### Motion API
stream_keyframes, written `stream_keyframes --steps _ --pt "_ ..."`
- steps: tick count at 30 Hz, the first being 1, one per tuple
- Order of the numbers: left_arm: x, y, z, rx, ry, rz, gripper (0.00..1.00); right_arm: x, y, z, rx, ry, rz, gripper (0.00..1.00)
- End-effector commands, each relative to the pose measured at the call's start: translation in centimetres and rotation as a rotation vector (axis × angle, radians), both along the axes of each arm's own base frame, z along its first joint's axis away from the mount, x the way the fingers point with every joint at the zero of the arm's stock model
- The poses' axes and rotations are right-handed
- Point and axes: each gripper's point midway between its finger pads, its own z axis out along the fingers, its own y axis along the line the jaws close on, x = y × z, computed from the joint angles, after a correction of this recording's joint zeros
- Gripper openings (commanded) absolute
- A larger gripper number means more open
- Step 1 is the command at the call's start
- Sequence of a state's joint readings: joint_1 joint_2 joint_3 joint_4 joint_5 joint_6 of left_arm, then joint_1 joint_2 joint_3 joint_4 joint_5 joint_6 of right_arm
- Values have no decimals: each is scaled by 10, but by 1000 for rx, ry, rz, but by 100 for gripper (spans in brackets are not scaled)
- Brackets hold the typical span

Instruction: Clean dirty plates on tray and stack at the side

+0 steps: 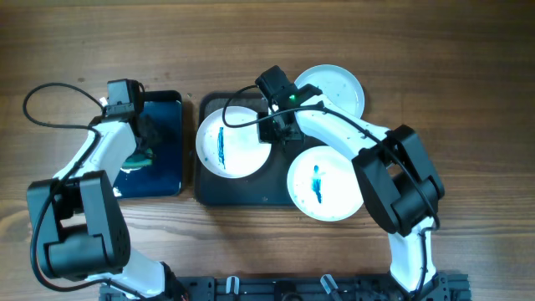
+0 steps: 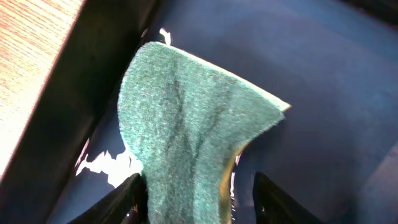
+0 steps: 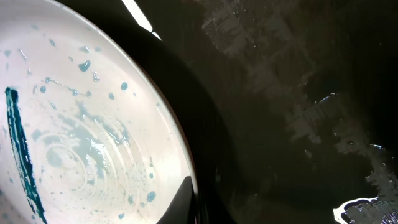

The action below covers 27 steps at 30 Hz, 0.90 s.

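Wooden table (image 1: 435,50), dark tray (image 1: 238,191) at centre. No stack yet. Of three plates, streaked ones at the tray's 9 o'clock (image 1: 232,140) and 5 o'clock (image 1: 324,182); a seemingly cleaner one (image 1: 330,90) at 1 o'clock (overhanging the rim). Sponge (image 2: 186,124) between left gripper's open fingers over small tray (image 1: 163,171). Right gripper (image 1: 280,131) at the 9 o'clock plate's rim, closed. Most scrubbing and all stacking probably ahead.

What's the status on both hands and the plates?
Left hand over small tray, green sponge between fingers, not yet gripped. Right hand at rim of streaked plate on big tray. Nothing stacked yet.
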<state>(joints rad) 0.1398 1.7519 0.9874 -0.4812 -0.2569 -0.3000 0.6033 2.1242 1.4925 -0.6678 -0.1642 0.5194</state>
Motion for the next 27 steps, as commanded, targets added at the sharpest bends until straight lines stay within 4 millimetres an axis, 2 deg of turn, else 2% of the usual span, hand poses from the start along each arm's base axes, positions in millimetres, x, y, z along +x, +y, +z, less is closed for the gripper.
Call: stream_keyframes --steps 1,3,5,9,13,15,17,18,20,23,27 --pt "-4 12 -3 57 16 19 47 -2 5 -7 10 15 7 4" --pt "-4 13 1 57 13 20 41 -2 5 -6 12 12 7 4" --pt "-7 12 3 55 18 20 42 -1 6 -6 14 11 7 4" --pt "-8 9 0 35 24 14 54 -1 6 -6 13 10 10 4" --pt "-5 0 -8 -19 24 -3 55 -1 6 -6 13 8 17 4" --pt "-6 -3 -18 -39 43 -8 50 -1 6 -6 13 8 17 4" --pt "-8 -4 -25 -45 65 -8 39 -2 5 -6 12 9 18 4" --pt "-9 -4 -28 -47 74 -8 31 -2 5 -6 11 9 23 4" --pt "-10 -5 -31 -48 82 -8 6 -2 6 -6 12 9 30 4" --pt "-11 -5 -27 -48 78 -5 4 -2 6 -6 13 8 30 4" --pt "-11 -18 -5 -122 62 -24 4 -2 6 -6 14 6 29 4"
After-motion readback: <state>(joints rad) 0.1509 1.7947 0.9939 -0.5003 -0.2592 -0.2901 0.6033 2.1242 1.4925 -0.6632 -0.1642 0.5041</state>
